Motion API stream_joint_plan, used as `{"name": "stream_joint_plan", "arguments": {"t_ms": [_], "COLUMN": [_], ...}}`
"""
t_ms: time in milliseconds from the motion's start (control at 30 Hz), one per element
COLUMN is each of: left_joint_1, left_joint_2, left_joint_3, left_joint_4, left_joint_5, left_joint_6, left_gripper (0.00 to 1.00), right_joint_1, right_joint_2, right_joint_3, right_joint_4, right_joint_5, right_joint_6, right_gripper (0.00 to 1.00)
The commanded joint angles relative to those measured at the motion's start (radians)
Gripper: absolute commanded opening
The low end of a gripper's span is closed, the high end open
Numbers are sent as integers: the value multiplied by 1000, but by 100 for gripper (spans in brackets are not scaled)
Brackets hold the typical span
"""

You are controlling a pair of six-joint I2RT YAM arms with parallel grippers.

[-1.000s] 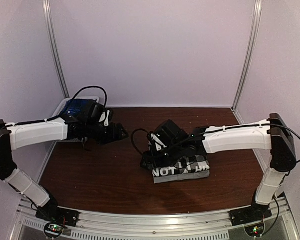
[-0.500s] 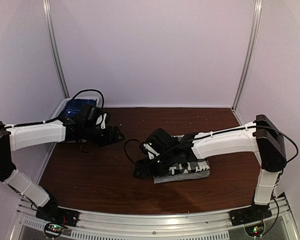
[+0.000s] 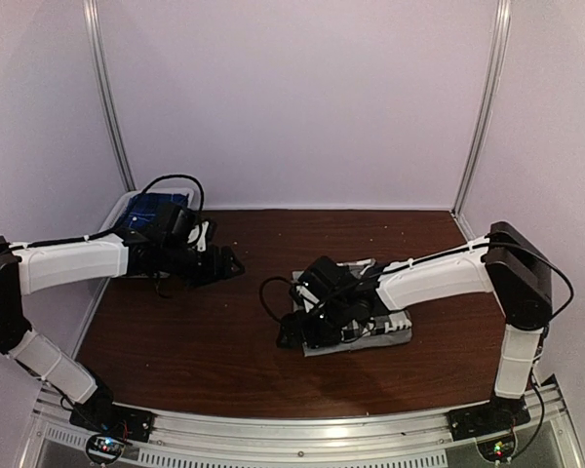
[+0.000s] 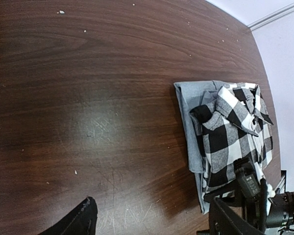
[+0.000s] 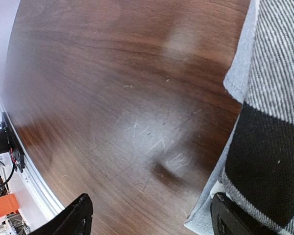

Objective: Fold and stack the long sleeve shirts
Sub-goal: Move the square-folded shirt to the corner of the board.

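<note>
The two long sleeve shirts lie folded in one stack right of the table's middle, the black-and-white check flannel (image 3: pixel 382 322) (image 4: pixel 235 132) on top of the plain grey shirt (image 4: pixel 186 105) (image 3: pixel 324 348). My right gripper (image 3: pixel 297 333) (image 5: pixel 152 213) is low at the stack's near left corner, open, one finger beside the flannel's edge (image 5: pixel 269 161) and the grey hem (image 5: pixel 240 73), nothing between the fingers. My left gripper (image 3: pixel 230 265) (image 4: pixel 154 215) hovers open over bare wood to the left of the stack, holding nothing.
A white bin (image 3: pixel 127 207) with something blue inside stands at the back left corner, behind my left arm. The dark wooden table (image 3: pixel 195 341) ends in a metal rail at the front. Upright frame posts (image 3: pixel 483 107) stand at the back corners.
My right gripper came almost straight down, then settled at the stack's near left corner. The left arm drew back slightly.
</note>
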Motion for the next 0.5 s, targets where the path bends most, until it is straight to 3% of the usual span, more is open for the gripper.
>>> {"name": "stream_joint_plan", "arguments": {"t_ms": [0, 467], "left_joint_1": [8, 8], "left_joint_2": [10, 29], "left_joint_3": [7, 39], "left_joint_4": [32, 8], "left_joint_5": [16, 15], "left_joint_6": [10, 12], "left_gripper": [79, 79], "right_joint_1": [-64, -348], "right_joint_2": [-14, -3], "right_joint_3": [-50, -94], "right_joint_4": [1, -41], "right_joint_5": [54, 65], "right_joint_6": [-24, -193], "right_gripper": [85, 84]}}
